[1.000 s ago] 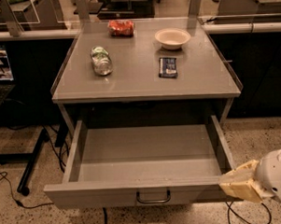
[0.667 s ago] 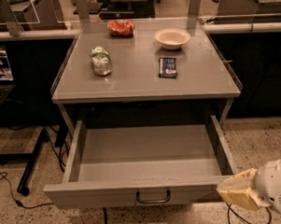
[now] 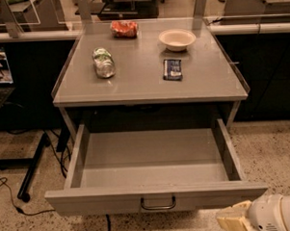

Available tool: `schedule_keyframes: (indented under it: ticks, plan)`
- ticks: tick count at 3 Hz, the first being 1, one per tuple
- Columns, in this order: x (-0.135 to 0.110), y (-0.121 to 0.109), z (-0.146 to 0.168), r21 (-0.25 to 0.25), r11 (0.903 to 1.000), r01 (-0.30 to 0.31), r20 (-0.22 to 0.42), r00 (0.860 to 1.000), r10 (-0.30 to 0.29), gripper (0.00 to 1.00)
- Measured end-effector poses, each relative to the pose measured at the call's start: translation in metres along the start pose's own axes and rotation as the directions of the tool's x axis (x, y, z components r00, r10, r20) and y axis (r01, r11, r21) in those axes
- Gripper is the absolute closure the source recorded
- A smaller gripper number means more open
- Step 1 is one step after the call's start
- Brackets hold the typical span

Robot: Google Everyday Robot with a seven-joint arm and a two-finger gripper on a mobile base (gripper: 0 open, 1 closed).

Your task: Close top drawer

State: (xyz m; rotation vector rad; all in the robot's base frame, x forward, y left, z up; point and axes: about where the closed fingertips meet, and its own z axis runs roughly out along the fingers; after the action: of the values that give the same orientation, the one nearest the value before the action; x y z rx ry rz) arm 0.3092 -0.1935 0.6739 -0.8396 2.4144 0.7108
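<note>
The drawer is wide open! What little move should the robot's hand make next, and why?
Probably slide the gripper up and left to meet the front of the top drawer, near the handle. The drawer is pulled far out, and the gripper sits low at the right, in front of the drawer's right end. Pushing near the middle should send it in straight.

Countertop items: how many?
4: red bag back centre-left, white bowl back right, can lying left, dark packet before the bowl. Gripper bottom right, by open top drawer front corner.
</note>
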Motion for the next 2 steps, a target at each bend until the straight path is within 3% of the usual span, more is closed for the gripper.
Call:
schedule_keyframes:
  ticks: [1, 2]
  plan:
    - [0.017, -0.013, 0.036, -0.012, 0.9977, -0.067, -0.008, 0.998, 0.067, 1.00]
    - [0.002, -0.030, 0.066, -0.012, 0.9974, -0.070, -0.001, 0.998, 0.070, 1.00]
